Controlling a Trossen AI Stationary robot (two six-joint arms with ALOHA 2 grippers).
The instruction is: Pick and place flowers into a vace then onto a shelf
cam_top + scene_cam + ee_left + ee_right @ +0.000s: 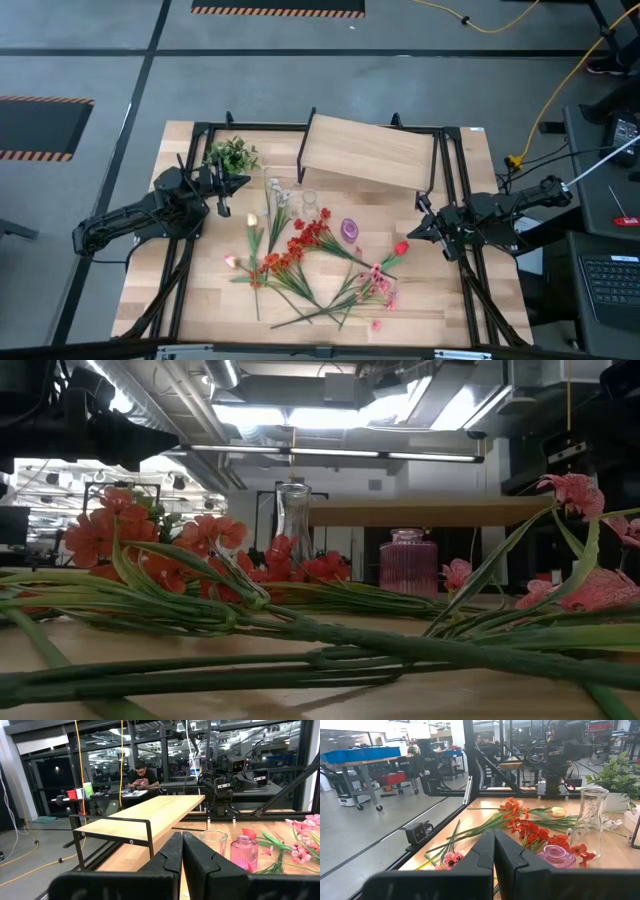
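Note:
The flowers (310, 262) lie loose in a spread heap on the tabletop's middle and near part, with red, orange and pink blooms and long green stalks (330, 645). A tall clear glass vase (592, 820) stands upright behind them, also in the low view (292, 520). The shelf (365, 150), a light-wood board on black legs, stands at the far middle of the table. My left gripper (224, 195) waits shut at the table's left side and my right gripper (425, 228) waits shut at its right side. Both are clear of the flowers.
A pink ribbed glass jar (350, 229) stands between the flowers and the shelf. A leafy green tuft (232, 153) sits at the far left. Black frame rails (465, 200) run along the table's sides. A person (141, 774) sits beyond the table.

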